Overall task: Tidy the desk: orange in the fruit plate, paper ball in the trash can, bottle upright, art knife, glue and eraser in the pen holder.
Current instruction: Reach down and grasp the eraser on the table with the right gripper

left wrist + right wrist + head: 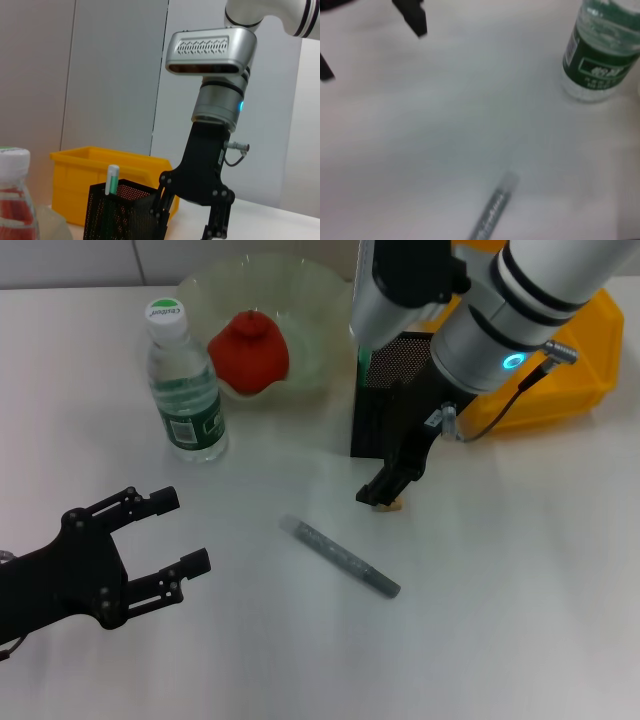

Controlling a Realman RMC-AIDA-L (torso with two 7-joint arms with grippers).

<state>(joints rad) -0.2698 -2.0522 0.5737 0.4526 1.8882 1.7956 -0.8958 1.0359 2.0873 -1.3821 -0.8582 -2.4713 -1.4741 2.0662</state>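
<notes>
Bright, even overhead light washes my desk (pixel 520 620) pale, with only faint, soft shadows. My right wrist view is blurred; my head view stays sharp.

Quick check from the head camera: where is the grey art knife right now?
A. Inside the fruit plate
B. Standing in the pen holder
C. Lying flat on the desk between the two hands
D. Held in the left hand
C: the art knife lies flat on the desk, apart from the open left hand and the right hand.
</notes>
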